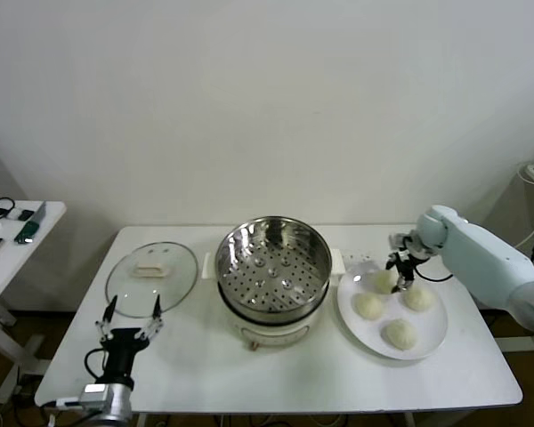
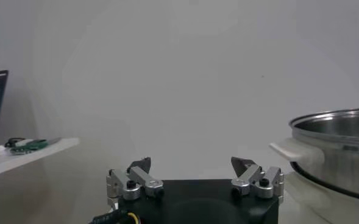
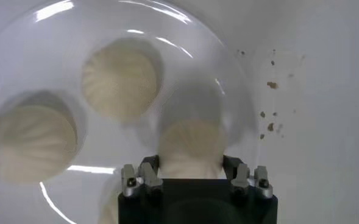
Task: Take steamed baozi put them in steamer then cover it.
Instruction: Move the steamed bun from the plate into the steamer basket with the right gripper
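Four cream-white steamed baozi lie on a white plate [image 1: 432,335] at the right of the table. My right gripper [image 1: 400,281] [image 3: 190,163] is down over the plate's far side, shut on the baozi [image 1: 383,279] [image 3: 190,149] there, with a finger pressed on each flank. Three other baozi [image 3: 119,79] [image 3: 30,141] lie on the plate. The steel steamer [image 1: 227,258] [image 2: 337,143] stands uncovered at the table's middle, and its perforated tray is bare. The glass cover [image 1: 173,285] lies flat to its left. My left gripper [image 1: 132,310] [image 2: 191,164] waits open near the front left edge.
A white side table [image 1: 4,258] with small gadgets stands off to the left. Brown crumbs [image 3: 270,85] dot the tabletop beside the plate.
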You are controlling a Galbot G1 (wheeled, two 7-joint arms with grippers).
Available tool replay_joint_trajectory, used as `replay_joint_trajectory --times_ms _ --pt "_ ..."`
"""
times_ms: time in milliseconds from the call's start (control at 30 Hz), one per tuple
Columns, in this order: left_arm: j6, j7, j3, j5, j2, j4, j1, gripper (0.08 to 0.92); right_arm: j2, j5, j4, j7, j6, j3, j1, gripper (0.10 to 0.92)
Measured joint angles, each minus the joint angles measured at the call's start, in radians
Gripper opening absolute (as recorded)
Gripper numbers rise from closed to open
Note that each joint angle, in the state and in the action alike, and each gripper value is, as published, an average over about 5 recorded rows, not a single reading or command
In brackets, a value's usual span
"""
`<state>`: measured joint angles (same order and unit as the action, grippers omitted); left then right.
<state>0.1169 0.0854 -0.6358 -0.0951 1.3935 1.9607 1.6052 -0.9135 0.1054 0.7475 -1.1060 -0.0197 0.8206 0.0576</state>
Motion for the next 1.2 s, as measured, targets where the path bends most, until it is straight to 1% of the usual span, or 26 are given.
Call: replay_joint_trajectory --times_ms 233,567,867,1200 --pt "0.001 0.0 -0.001 -0.002 -0.002 0.006 0.005 0.823 0.027 -0.044 0.071 -0.012 0.032 0.083 0.094 0.683" --pt "0.002 -0.002 -0.002 -0.006 -0.005 0.018 0.021 0.823 0.008 -0.126 0.216 -0.039 0.12 0.305 0.376 0.688" --pt "0.002 -0.005 0.006 -0.006 -0.006 0.02 0.032 0.823 -0.074 -0.144 0.331 -0.044 0.206 0.445 0.586 0.695" --pt "0.001 -0.006 0.016 -0.001 -0.02 0.018 0.038 0.823 -0.205 -0.082 0.438 -0.035 0.283 0.493 0.645 0.704"
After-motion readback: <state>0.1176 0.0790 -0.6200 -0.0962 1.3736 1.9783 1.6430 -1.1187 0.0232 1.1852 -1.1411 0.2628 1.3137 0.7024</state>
